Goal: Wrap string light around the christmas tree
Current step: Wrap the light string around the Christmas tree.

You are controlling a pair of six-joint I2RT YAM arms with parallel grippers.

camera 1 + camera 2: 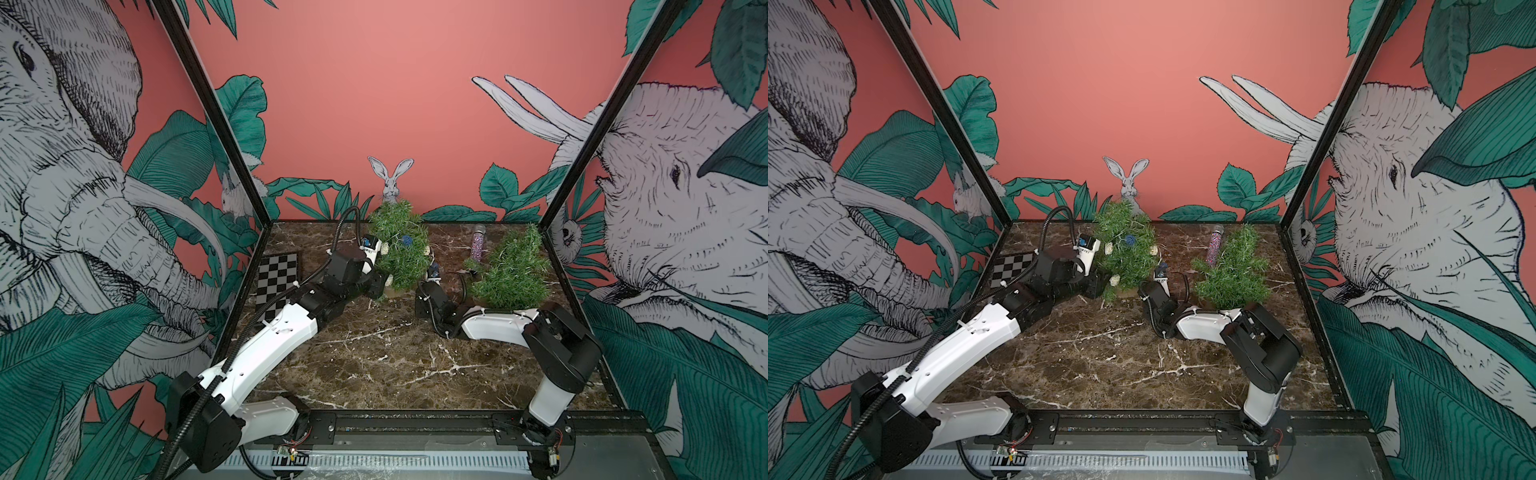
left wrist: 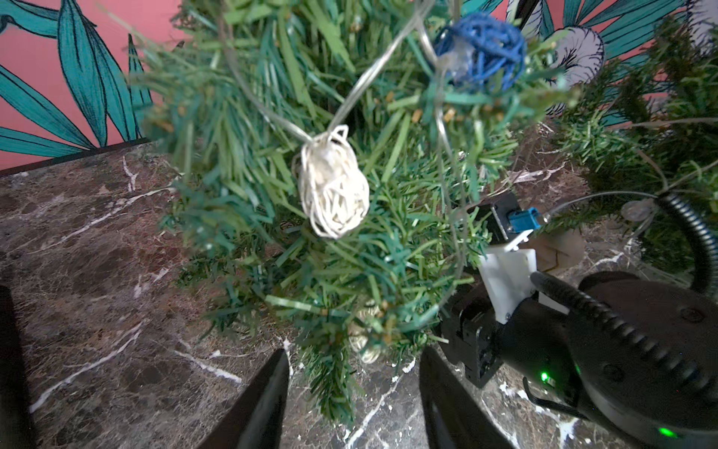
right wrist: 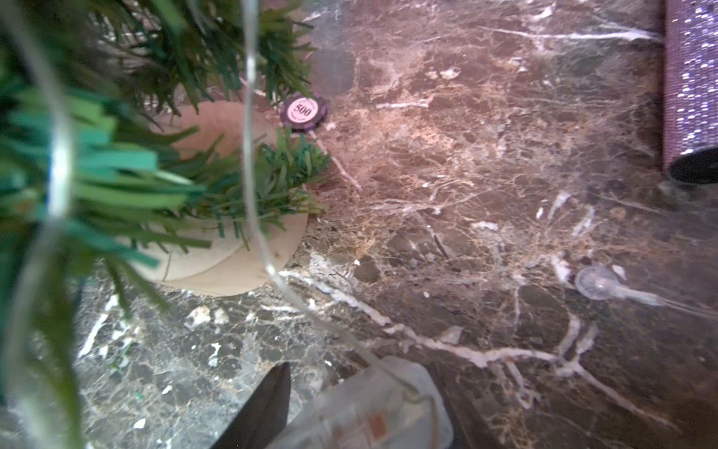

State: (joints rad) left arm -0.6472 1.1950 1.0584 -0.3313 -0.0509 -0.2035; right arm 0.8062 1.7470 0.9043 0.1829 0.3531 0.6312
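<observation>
Part done: string light point(image 2: 334, 190) draped over Christmas tree point(image 1: 401, 245) nr mid back edge of bench point(image 1: 374, 353); more turns reqd. L pincer point(image 2: 353, 392) released. R pincer point(image 3: 361, 375) astride battery pack point(image 3: 373, 412); clamp cannot tell.

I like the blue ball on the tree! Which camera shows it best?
The left wrist view: the blue ball hangs close, woven threads visible. In both top views the ball is only a tiny dot on the christmas tree. The right wrist view misses it.
</observation>
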